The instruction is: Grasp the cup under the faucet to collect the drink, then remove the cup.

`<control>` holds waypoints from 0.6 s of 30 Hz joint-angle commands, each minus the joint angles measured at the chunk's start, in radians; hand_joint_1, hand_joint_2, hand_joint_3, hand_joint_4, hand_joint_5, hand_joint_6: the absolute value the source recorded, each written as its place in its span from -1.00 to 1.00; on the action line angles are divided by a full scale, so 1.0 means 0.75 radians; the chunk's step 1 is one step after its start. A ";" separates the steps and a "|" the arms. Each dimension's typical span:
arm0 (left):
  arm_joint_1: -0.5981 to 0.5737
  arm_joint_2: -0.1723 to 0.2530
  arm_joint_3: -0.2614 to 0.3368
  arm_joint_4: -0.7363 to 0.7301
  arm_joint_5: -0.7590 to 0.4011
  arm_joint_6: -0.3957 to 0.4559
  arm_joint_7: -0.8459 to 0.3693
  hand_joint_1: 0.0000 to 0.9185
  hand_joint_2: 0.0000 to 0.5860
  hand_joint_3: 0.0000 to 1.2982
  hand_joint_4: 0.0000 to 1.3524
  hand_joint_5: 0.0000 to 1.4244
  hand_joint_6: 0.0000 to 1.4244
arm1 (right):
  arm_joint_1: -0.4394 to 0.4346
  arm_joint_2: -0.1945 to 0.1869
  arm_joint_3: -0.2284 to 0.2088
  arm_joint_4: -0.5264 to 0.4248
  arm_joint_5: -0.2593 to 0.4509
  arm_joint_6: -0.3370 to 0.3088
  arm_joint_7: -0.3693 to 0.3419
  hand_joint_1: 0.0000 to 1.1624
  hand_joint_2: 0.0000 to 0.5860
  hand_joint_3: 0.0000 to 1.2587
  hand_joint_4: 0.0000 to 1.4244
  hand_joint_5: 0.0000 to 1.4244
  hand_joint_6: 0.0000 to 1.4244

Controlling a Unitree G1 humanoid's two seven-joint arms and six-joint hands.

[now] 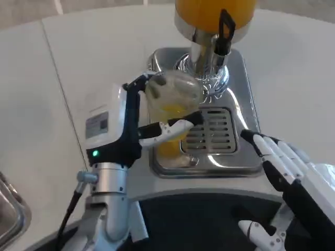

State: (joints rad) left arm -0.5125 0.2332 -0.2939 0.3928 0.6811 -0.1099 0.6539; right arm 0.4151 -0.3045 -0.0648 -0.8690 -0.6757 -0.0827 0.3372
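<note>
A clear plastic cup with orange drink in its lower part is held by my left hand, whose fingers wrap around its sides. The cup hangs over the left part of the steel drip tray, just in front of the dispenser's chrome spout and black lever. Above them is the orange juice tank. My right hand waits at the lower right, beside the tray's front right corner, its fingers spread and holding nothing.
The slotted grate sits in the tray's middle. A metal object's rim shows at the lower left edge. White table stretches to the left and behind.
</note>
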 commanded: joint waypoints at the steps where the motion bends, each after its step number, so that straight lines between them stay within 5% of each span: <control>1: 0.021 0.044 0.013 -0.051 0.016 -0.055 -0.022 0.40 -1.00 0.62 0.75 1.00 1.00 | 0.000 -0.012 0.005 0.004 0.015 0.003 0.010 -0.44 0.52 -1.00 -1.00 -1.00 -1.00; 18: 0.180 0.180 0.147 -0.276 -0.038 -0.132 -0.142 0.39 -1.00 0.64 0.75 1.00 1.00 | -0.028 -0.066 -0.037 0.015 0.020 -0.016 0.009 -0.44 0.54 -1.00 -1.00 -1.00 -1.00</control>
State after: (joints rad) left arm -0.3959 0.3520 -0.2052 0.2349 0.6568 -0.1737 0.5579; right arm 0.4026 -0.3337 -0.0760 -0.8669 -0.6733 -0.0863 0.3372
